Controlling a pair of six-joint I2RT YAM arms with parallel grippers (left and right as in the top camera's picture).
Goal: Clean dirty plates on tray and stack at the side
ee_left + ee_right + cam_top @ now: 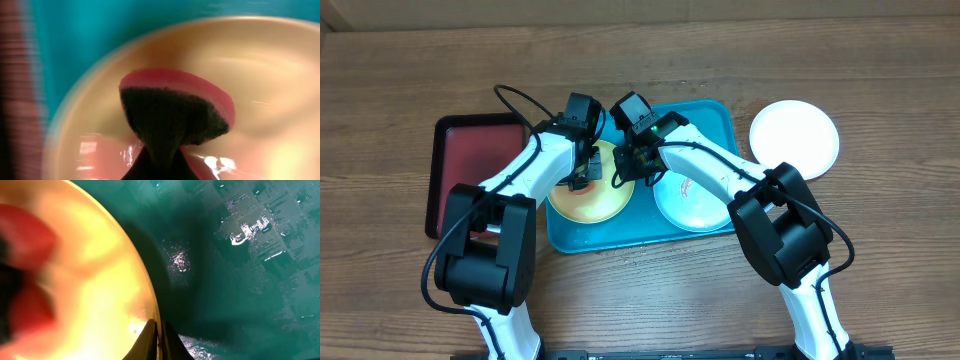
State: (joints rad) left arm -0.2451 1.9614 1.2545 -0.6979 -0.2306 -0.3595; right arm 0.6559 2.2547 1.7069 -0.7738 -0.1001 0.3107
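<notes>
Left tool (578, 180): clamped on pink-and-dark sponge (175, 107), over yellow-green plate (590, 203).
Right tool (623, 172): pinched shut on that plate's rim.
Yellow-green plate: round, flat, face up, in the left half of teal tray (710, 115), whose long axis runs left-right.
Pale blue plate (695, 205): red-smeared, in the right half of the teal tray.
White plate (795, 138): on surface (400, 80), right of the teal tray.
Dark red tray (470, 160): left of the teal tray.

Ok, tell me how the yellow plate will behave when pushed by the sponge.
Yellow plate probably slides easily: glossy, wet-looking sheen on it and the teal tray. Likely light, thin plastic, so it may tip; the right gripper pinching its rim looks meant to steady it.
</notes>
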